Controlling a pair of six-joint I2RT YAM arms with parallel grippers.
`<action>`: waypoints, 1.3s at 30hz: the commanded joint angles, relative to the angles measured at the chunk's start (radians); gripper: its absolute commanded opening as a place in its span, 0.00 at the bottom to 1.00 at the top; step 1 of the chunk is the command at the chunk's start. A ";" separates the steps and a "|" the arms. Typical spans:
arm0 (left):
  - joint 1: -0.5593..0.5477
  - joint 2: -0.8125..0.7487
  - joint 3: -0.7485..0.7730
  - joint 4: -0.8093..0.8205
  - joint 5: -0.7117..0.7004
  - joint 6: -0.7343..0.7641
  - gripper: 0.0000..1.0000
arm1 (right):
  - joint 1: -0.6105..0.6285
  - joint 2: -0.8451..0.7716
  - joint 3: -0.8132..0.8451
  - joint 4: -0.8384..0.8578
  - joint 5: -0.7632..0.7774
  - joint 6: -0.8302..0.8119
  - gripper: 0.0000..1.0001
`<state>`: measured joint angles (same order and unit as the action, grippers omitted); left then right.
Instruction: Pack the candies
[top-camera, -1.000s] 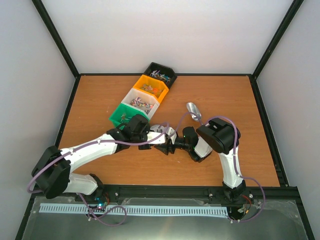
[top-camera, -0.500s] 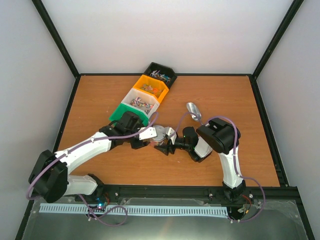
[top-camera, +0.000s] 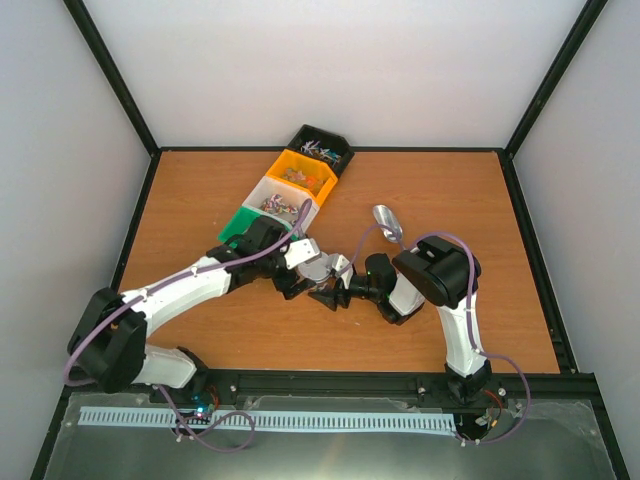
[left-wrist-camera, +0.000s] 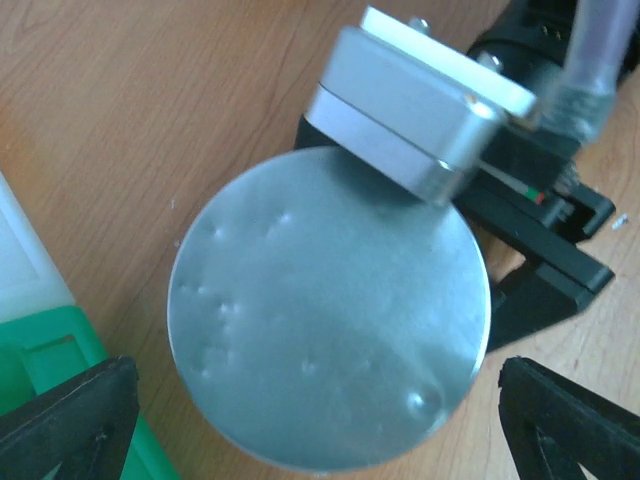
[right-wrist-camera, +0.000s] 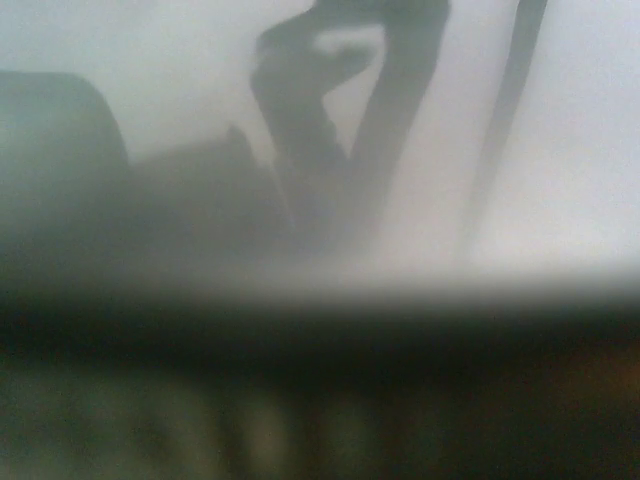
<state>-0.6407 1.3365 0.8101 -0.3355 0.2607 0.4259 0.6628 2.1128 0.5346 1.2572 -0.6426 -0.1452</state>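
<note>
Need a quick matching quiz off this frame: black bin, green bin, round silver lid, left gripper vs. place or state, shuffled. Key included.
Column 1
1. black bin
2. green bin
3. round silver lid
4. left gripper

Column 2
A. jaws wide open
B. far end of the bin row
C. framed between the left fingertips in the wrist view
D. near end of the bin row, beside the left arm

Pairs: 1-B, 2-D, 3-C, 4-A
</note>
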 joint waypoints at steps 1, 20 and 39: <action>-0.001 0.050 0.088 0.059 0.035 -0.082 1.00 | 0.008 0.007 -0.018 0.006 0.012 0.015 0.42; -0.001 0.141 0.127 0.043 0.099 -0.068 0.84 | 0.008 0.004 -0.027 0.025 0.005 0.019 0.41; -0.001 0.127 0.100 0.056 0.087 -0.030 0.93 | 0.008 0.003 -0.028 0.024 0.000 0.036 0.40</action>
<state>-0.6415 1.4746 0.9031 -0.2955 0.3439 0.3668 0.6628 2.1128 0.5232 1.2762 -0.6327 -0.1261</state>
